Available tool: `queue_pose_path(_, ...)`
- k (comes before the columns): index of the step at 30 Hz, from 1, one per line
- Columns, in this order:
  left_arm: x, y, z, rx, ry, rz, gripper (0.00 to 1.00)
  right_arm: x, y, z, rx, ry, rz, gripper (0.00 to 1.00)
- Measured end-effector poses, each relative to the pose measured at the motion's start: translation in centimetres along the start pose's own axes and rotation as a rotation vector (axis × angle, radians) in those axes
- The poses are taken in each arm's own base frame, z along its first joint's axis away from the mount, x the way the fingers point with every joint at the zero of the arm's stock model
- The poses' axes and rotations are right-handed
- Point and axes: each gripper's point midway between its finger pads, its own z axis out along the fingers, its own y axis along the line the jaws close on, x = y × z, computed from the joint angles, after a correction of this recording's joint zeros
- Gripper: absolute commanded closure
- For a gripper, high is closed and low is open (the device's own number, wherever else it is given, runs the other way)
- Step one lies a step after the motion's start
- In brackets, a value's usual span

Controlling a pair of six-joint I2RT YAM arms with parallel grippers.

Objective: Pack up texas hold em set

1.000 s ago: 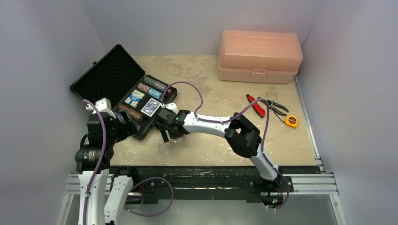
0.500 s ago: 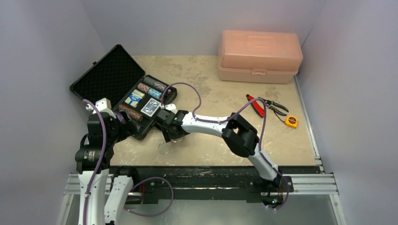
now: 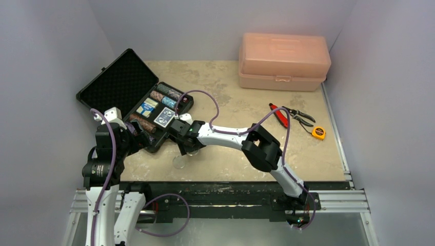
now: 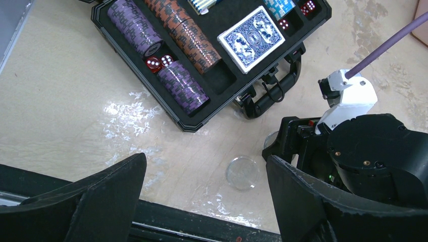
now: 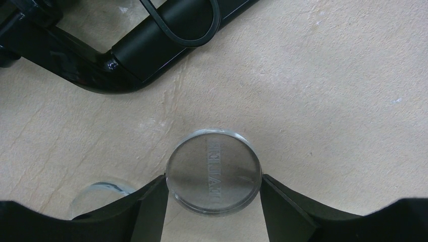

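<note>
Right pincer: the right gripper [image 5: 213, 180] was partly closed, its two fingers set against opposite edges of a clear disc [image 5: 214, 169]; the disc lay flat on the table [image 5: 328, 75], just in front of the case handle [image 5: 151, 40].
Left pincer: the left gripper [image 4: 204, 201] was spread wide with nothing between its fingers; it hung over the near edge of the table, by the case's near corner.
Case: the black case [image 3: 120, 82] lay open at the left rear of the table; its lid was tipped back with the foam lining showing; the handle faced the right arm.
Contents: purple and brown rows of chips [image 4: 194, 43] lay in the tray; a blue card deck [image 4: 251, 38] sat in its slot; red dice [image 4: 159, 62] sat in a pocket between the purple chips.
Loose piece: a second disc [image 4: 243, 172] lay on the table, outside the case and just beside the right gripper.
Elsewhere: a pink box [image 3: 283, 61] stood at the right rear; pliers [image 3: 287, 117] and a tape measure [image 3: 318, 132] lay near the right edge.
</note>
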Motion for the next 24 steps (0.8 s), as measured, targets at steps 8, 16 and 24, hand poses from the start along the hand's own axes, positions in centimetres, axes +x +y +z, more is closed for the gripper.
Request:
queue_pose_path(8, 0.0, 0.0, 0.0, 0.0, 0.0, 0.0, 0.11, -0.06, -0.1, 0.02, 0.007, -0.006, -0.002, 0.4)
queue_pose_path(16, 0.01, 0.0, 0.03, -0.001, 0.002, 0.0, 0.12, -0.2, -0.25, -0.09, 0.01, -0.014, -0.014, 0.4)
queue_pose_path(24, 0.05, 0.02, 0.16, -0.004, 0.008, 0.0, 0.12, -0.77, -0.62, -0.19, 0.028, -0.039, -0.042, 0.41)
